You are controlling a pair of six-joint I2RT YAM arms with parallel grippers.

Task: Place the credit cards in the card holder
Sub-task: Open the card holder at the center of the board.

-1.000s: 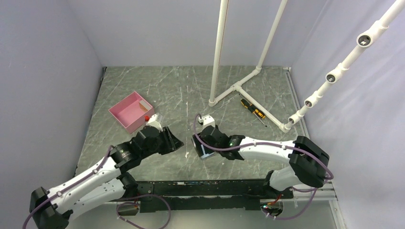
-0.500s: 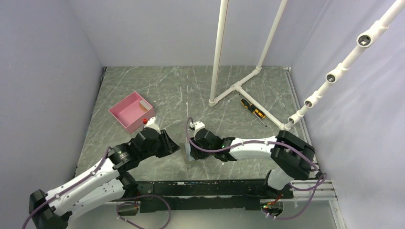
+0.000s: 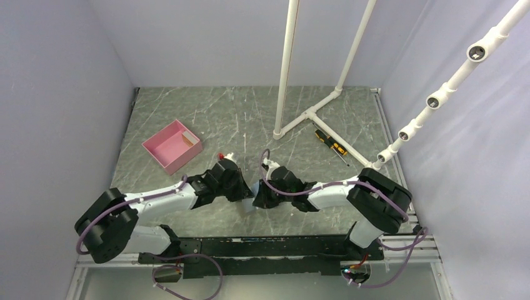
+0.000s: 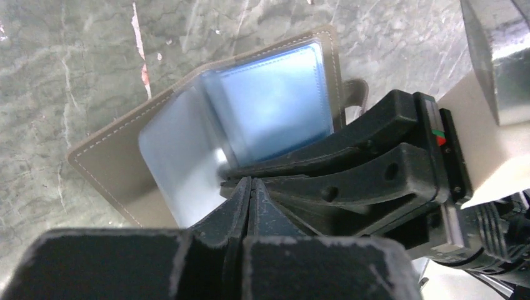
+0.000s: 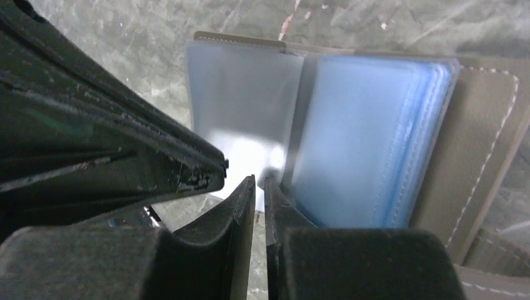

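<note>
The card holder (image 4: 275, 94) lies open on the marble table: a grey stitched cover with clear and light blue sleeves (image 5: 375, 137). From above only a pale sliver of the card holder (image 3: 247, 207) shows under the two gripper heads. My left gripper (image 4: 250, 181) is shut, its tips at the lower edge of a clear sleeve. My right gripper (image 5: 259, 181) has closed to a thin slit on the same sleeve edge. The two meet tip to tip, left gripper (image 3: 245, 192) against right gripper (image 3: 256, 195). The credit cards are out of view.
A pink open box (image 3: 172, 147) stands at the left with a small tan piece inside. A yellow-and-black screwdriver (image 3: 330, 145) lies beside the white pipe frame (image 3: 312, 112) at the back right. A perforated white pipe (image 3: 431, 100) slants along the right wall.
The left arm has swung right until its gripper meets the right one over the card holder. Both grippers have closed. The right gripper shifted slightly left and to the front.
</note>
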